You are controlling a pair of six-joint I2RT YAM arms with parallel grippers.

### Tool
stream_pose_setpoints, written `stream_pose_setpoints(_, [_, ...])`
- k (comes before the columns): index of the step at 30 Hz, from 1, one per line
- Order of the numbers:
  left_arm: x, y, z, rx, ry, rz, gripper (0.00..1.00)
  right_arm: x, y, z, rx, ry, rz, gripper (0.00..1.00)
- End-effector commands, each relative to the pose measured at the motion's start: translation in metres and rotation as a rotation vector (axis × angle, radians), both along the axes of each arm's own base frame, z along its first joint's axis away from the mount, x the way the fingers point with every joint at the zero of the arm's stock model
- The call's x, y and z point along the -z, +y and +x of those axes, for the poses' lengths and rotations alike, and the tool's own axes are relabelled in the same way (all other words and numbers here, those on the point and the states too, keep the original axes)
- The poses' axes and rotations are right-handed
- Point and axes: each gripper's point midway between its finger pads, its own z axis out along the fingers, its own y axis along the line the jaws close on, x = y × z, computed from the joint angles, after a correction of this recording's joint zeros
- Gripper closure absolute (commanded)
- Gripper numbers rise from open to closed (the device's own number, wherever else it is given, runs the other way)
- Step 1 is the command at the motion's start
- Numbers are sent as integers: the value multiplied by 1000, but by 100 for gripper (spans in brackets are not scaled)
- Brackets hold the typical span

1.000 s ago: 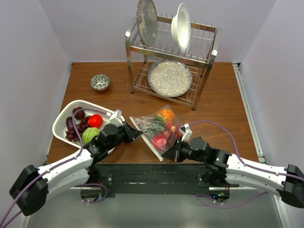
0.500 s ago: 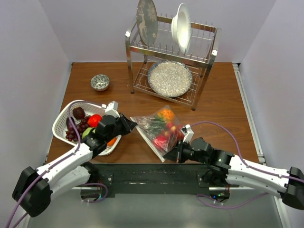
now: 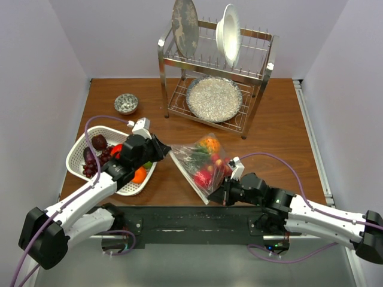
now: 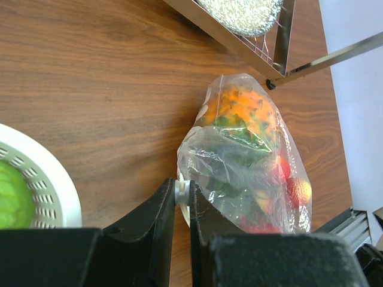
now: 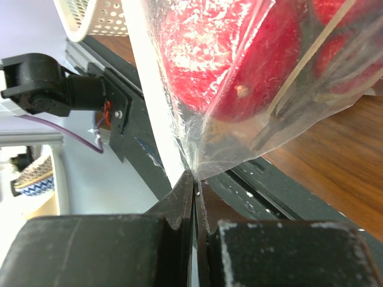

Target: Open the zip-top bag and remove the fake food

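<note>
My left tool [image 4: 182, 194] clamps the limp, slippery bag [image 3: 200, 161] by its stiffer zip strip [image 3: 188, 176], my right tool by its thin clear film.

Edge of zip-top bag [image 4: 245, 161], seemingly between jaws

One clear bag [image 3: 200, 161], one white basket [image 3: 76, 150], one metal dish rack [image 3: 162, 78] and one small bowl [image 3: 125, 103] are counted on the table [image 3: 281, 131], along with two arms, the left arm [image 3: 84, 197] and the right arm [image 3: 323, 216]. Three dishes are held in the rack: one grey plate [image 3: 185, 27] and one white dish [image 3: 229, 33] upright on top, and one speckled plate [image 3: 213, 98] below. The fake food [image 3: 203, 177] packed in the bag cannot be counted exactly, but at least six pieces are counted in the basket: one dark fruit [image 3: 99, 142], one purple eggplant-like piece, one bunch of grapes [image 3: 99, 160], one red piece [image 3: 117, 149], one orange piece [image 3: 139, 174] and one green piece [image 4: 9, 200].
</note>
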Motion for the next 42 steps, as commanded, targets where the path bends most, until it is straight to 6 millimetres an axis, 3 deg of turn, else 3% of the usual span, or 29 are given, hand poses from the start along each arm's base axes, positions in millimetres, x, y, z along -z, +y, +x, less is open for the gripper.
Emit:
stream_pose_setpoints(1, [-36,-4,14,24,-81,3,100,-23,1,6,-28,-80,-49,85])
stream_pose_setpoints(2, [-37,-4,13,32,-81,9,100,-40,5,9,-48,-129,-48,79])
stream_pose_setpoints(4, [-40,-8,10,61,-74,11,100,-45,6,12,-74,-151,-99,63])
stream_pose_setpoints(6, [-42,-11,7,88,-73,9,100,-70,13,17,-112,-226,-107,50])
stream_pose_setpoints(10, [-43,-13,2,112,-65,3,100,-88,25,29,-148,-330,-186,36])
stream_pose_setpoints(11, [-43,-13,2,115,-63,3,100,-85,28,40,-139,-368,-266,34])
stream_pose_setpoints(16, [-43,-15,-1,132,-59,3,100,-68,42,58,-153,-475,-544,28])
stream_pose_setpoints(17, [-43,-15,-1,136,-60,4,100,-73,47,57,-168,-503,-575,28])
stream_pose_setpoints(18, [-43,-15,-2,136,-60,4,100,-60,48,65,-151,-516,-660,26])
stream_pose_setpoints(26, [-40,-15,-4,146,-57,8,100,-44,63,77,-146,-577,-837,25])
stream_pose_setpoints(28, [-40,-15,-5,150,-58,9,100,-37,62,79,-140,-581,-881,28])
stream_pose_setpoints(31, [-39,-15,-6,152,-58,8,100,-37,56,87,-86,-588,-938,42])
stream_pose_setpoints(32, [-40,-15,-6,154,-60,6,100,-40,54,91,-56,-594,-945,55])
stream_pose_setpoints(34, [-37,-15,-7,157,-56,7,100,-42,56,92,-43,-598,-934,65])
stream_pose_setpoints(35, [-37,-15,-7,157,-55,8,100,-44,56,93,-23,-596,-919,76])
stream_pose_setpoints(38, [-30,-15,-11,170,-43,8,100,-48,59,94,1,-598,-890,96])
stream_pose_setpoints(39, [-25,-16,-14,180,-32,9,100,-52,57,96,23,-605,-887,100])
stream_pose_setpoints(42, [-18,-15,-19,194,-16,10,97,-60,57,99,74,-605,-847,100])
